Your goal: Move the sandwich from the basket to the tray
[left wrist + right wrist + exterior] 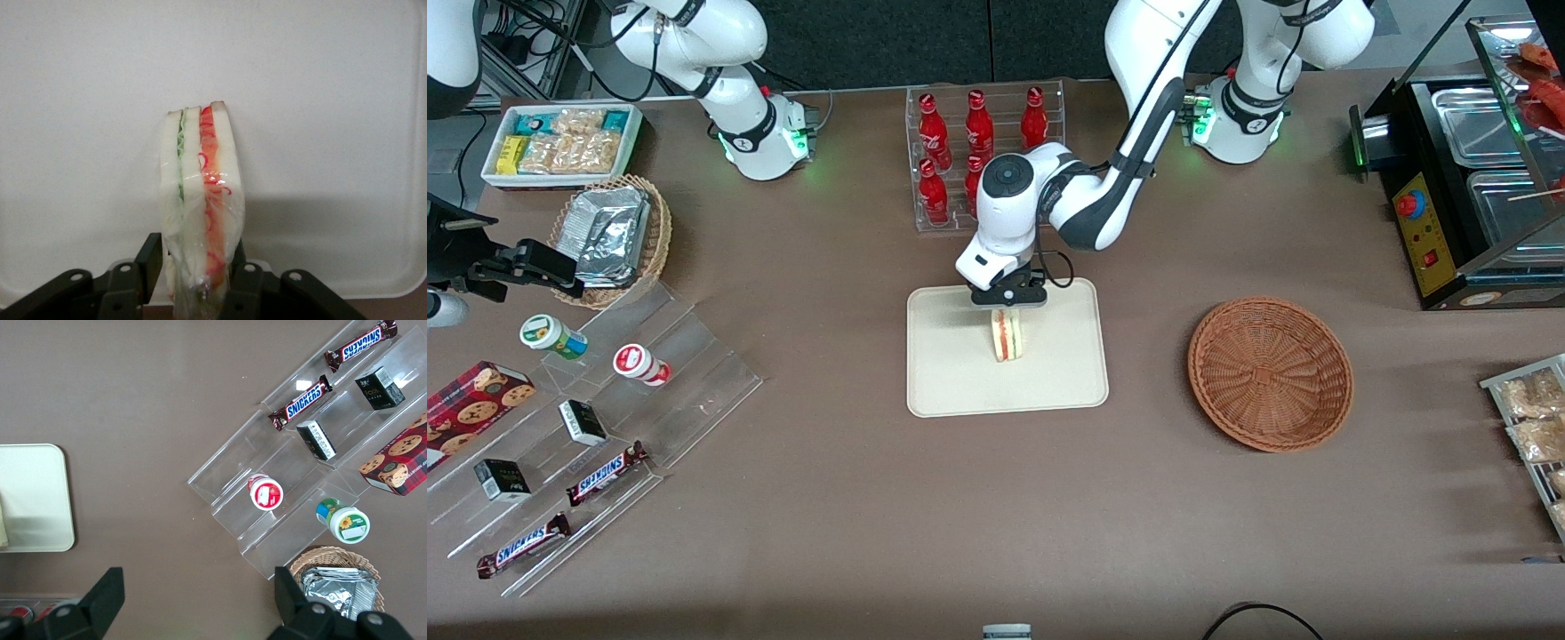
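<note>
The sandwich (1008, 336), a clear-wrapped wedge of pale bread with red-orange and green layers, stands on edge on the cream-white tray (943, 373) at the middle of the table. My left gripper (1008, 307) is directly above it, with its black fingers (150, 260) pressed against both flat sides of the sandwich (203, 180). The wedge's lower end reaches the tray (100, 100); whether it rests on it I cannot tell. The reddish-brown wicker basket (1270, 373) sits empty beside the tray, toward the working arm's end.
A clear rack of red bottles (983, 151) stands farther from the front camera than the tray. Toward the parked arm's end are a tan basket of foil packs (609, 236), a white snack bin (560, 142) and an acrylic stepped display (596, 418). A food warmer (1476, 196) occupies the working arm's end.
</note>
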### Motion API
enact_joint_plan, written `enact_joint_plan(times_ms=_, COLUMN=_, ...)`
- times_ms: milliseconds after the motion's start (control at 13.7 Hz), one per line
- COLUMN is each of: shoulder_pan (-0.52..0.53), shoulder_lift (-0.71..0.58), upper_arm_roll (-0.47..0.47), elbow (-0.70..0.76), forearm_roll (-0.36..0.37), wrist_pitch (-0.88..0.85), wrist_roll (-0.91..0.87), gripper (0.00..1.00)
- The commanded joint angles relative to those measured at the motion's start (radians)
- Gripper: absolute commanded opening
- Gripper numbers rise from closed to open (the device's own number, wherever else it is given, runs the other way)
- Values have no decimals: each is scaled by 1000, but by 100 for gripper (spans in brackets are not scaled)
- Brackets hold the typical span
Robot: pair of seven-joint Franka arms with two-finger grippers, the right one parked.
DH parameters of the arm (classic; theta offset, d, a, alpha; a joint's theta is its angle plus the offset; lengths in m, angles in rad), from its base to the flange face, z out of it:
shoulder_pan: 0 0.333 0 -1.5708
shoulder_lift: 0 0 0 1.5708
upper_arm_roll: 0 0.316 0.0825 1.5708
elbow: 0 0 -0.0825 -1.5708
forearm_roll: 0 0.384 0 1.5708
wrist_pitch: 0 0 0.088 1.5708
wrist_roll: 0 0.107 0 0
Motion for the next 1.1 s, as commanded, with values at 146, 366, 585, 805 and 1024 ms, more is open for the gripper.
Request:
enact_joint_plan(times_ms=146, shoulder_pan=6, shoulder_lift=-157, upper_arm_roll=35, elbow=41, forearm_roll=21, wrist_pitch=-283, wrist_roll=-20, gripper=100)
enact_joint_plan(times_ms=366, shoulder_pan=47, shoulder_lift=-258, upper_arm_roll=42, elbow=44, forearm_roll=19, wrist_pitch=-409, wrist_roll=-15, gripper=100)
enact_joint_plan(times_ms=585, shoulder_pan=128, shoulder_lift=-382, upper_arm_roll=41, elbow=46, forearm_roll=7, wrist_pitch=-550, wrist_roll=72, gripper=100)
enact_joint_plan(times_ms=805, shoulder_pan=227, shoulder_lift=-497, upper_arm_roll=42, elbow=46, forearm_roll=7, wrist_pitch=-698, wrist_roll=208, gripper=100)
enact_joint_plan(times_ms=1024, shoulder_pan=346, shoulder_lift=-573, upper_arm_roll=42, elbow=47, forearm_roll=7, wrist_pitch=-795, wrist_roll=397, gripper=100)
